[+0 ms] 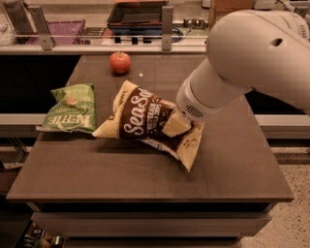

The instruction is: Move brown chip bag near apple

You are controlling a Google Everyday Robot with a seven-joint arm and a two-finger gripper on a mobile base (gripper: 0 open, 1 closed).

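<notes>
The brown chip bag [138,118], dark brown with cream ends and white "Sea Salt" lettering, is in the middle of the table, tilted, with a shadow under it. My gripper [176,124] comes down from the big white arm [252,53] and is shut on the bag's right half; only one cream finger shows. The bag appears slightly raised. The small red apple [120,62] sits at the table's far side, a short way beyond the bag's upper left corner and not touching it.
A green chip bag [70,107] lies flat at the table's left, just left of the brown bag. The brown table [145,179] ends close in front. Behind it a counter holds a dark tray [138,13] and a purple bin [55,30].
</notes>
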